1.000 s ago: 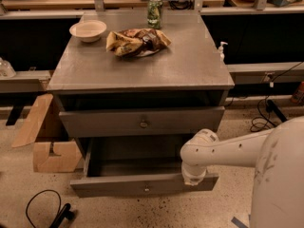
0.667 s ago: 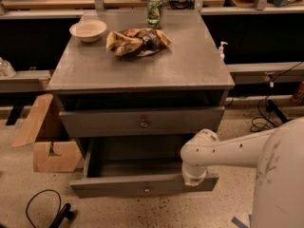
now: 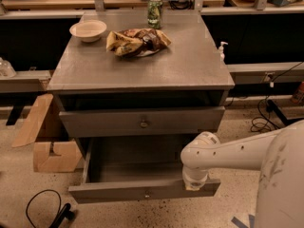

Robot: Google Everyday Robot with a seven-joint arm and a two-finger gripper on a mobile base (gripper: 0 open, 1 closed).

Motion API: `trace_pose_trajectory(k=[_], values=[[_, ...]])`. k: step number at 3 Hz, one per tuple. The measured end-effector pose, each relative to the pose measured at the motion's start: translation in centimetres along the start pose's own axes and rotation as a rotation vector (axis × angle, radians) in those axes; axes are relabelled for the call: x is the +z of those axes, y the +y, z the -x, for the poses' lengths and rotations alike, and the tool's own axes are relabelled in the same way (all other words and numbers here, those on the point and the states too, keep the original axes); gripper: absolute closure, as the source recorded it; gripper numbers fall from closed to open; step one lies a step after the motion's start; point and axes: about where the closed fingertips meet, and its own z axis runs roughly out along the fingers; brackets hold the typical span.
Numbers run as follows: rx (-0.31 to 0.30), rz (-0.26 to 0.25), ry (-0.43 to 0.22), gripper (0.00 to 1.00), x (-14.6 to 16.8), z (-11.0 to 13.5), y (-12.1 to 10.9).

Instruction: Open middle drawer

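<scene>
Grey cabinet [image 3: 142, 72] has middle drawer [image 3: 114, 192] open, gripper [image 3: 194, 184] at its front.

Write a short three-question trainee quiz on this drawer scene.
1. True or false: the middle drawer is pulled out.
2. Fill in: behind the snack bag on the cabinet top stands a green ____.
3. Where is the gripper? A) over the cabinet top; B) at the right end of the middle drawer's front; C) out of view.
Key: 1 true; 2 can; 3 B.
</scene>
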Motion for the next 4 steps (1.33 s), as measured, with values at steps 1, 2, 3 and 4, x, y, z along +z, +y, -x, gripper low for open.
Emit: trace_pose_trajectory(k=[1,2,3,4], values=[[0.003,0.015,0.002,1.00,0.16,-0.06,0.68],[0.005,0.025,0.003,1.00,0.07,-0.10,1.14],[0.005,0.025,0.003,1.00,0.07,-0.10,1.15],[0.005,0.025,0.003,1.00,0.07,-0.10,1.15]])
